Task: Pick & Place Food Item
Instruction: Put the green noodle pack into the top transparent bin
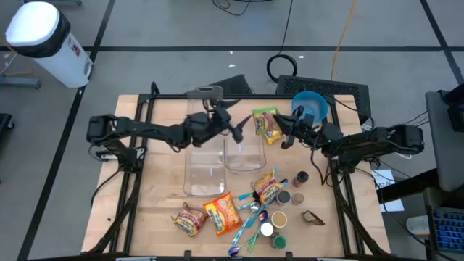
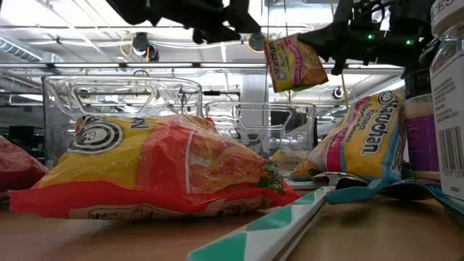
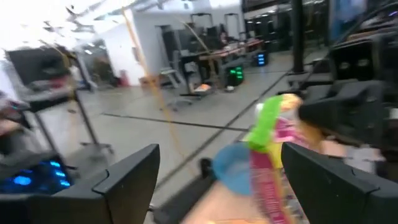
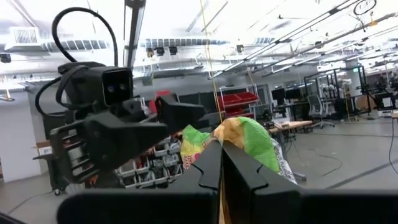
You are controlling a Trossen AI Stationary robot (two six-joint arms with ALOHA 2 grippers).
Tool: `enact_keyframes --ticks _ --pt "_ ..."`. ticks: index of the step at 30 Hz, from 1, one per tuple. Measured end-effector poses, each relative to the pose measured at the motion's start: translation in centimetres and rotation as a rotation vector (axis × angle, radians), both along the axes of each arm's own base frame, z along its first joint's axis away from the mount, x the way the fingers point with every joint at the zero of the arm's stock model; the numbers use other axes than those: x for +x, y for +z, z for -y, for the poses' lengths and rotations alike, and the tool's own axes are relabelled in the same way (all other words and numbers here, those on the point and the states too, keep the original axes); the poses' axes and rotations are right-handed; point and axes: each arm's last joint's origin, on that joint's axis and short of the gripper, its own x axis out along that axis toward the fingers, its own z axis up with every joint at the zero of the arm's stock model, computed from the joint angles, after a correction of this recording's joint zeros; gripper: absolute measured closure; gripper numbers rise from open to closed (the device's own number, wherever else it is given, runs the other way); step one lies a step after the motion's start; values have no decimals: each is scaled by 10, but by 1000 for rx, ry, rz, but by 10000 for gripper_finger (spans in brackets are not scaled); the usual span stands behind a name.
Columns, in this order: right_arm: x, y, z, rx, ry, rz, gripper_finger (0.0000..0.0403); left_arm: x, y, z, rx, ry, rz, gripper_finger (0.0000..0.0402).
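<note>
A pink and yellow noodle packet [image 1: 267, 123] with a green end hangs in the air above the table's far middle. It also shows in the low view [image 2: 293, 61]. My right gripper [image 1: 285, 135] is shut on it from the table's right. My left gripper [image 1: 238, 127] is open just left of the packet and touches nothing. In the left wrist view its two fingers [image 3: 130, 180] stand apart, with the packet [image 3: 270, 155] farther off between them. Two clear plastic containers [image 1: 206, 156] [image 1: 244, 151] stand on the table below. My right gripper pinches the packet's right edge [image 1: 278, 130] between its two shut fingers [image 4: 217, 165], coming about level from the table's right. The packet is lifted clear of the table and hangs tilted, its green end [image 4: 252, 140] beyond the fingertips.
More noodle packets [image 1: 190, 217] [image 1: 223, 212] [image 1: 267, 185] lie near the front edge, with spoons [image 1: 250, 221] and small jars [image 1: 297, 177] [image 1: 278, 217] beside them. A blue bowl [image 1: 310, 105] sits at the far right.
</note>
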Motion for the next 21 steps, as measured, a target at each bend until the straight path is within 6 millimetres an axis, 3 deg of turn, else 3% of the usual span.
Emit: enact_keyframes --ticks 8,13,17,21 --pt "0 2 -3 -23 82 15 403 15 -10 -3 -158 -320 52 64" --pt "1 2 -7 -36 110 13 403 14 -8 -10 -182 -352 61 72" --pt "1 3 -8 -45 111 23 403 14 -9 -13 -190 -402 50 104" --pt "0 4 -8 -45 112 35 403 14 -12 -15 -228 -416 31 164"
